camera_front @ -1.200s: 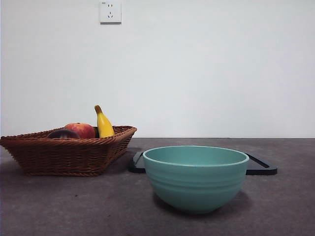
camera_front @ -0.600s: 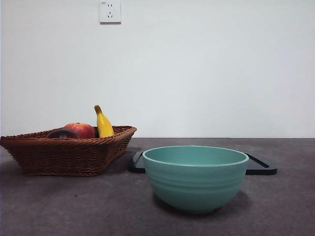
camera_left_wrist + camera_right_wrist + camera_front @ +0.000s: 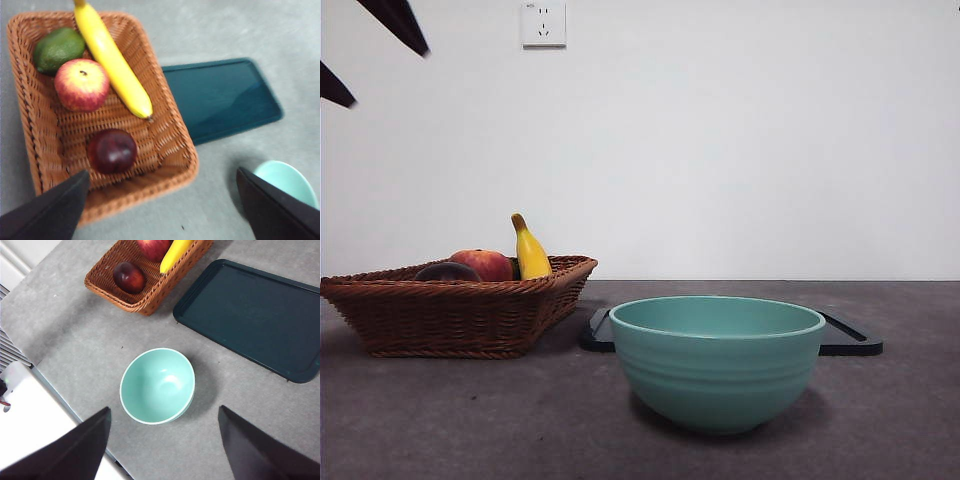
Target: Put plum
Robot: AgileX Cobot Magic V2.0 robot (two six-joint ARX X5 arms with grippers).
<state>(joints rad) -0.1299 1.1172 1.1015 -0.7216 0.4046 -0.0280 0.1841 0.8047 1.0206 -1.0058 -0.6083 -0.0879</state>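
Note:
The plum (image 3: 111, 150), dark maroon and glossy, lies in the wicker basket (image 3: 176, 131) near one end. In the front view only its top shows (image 3: 447, 272) above the basket rim (image 3: 460, 315). It also shows in the right wrist view (image 3: 129, 277). My left gripper (image 3: 162, 172) is open and empty, high above the basket. Its two black tips show at the top left of the front view (image 3: 390, 78). My right gripper (image 3: 164, 409) is open and empty, high above the teal bowl (image 3: 157, 385).
The basket also holds a red-orange apple (image 3: 81, 84), a yellow banana (image 3: 112, 60) and a green avocado (image 3: 59, 48). The teal bowl (image 3: 717, 360) stands in front of a dark flat tray (image 3: 850, 340), which lies right of the basket (image 3: 220, 97).
Two black jaw tips have come into the front view at the top left, above the basket. The fruit, bowl and tray have not moved.

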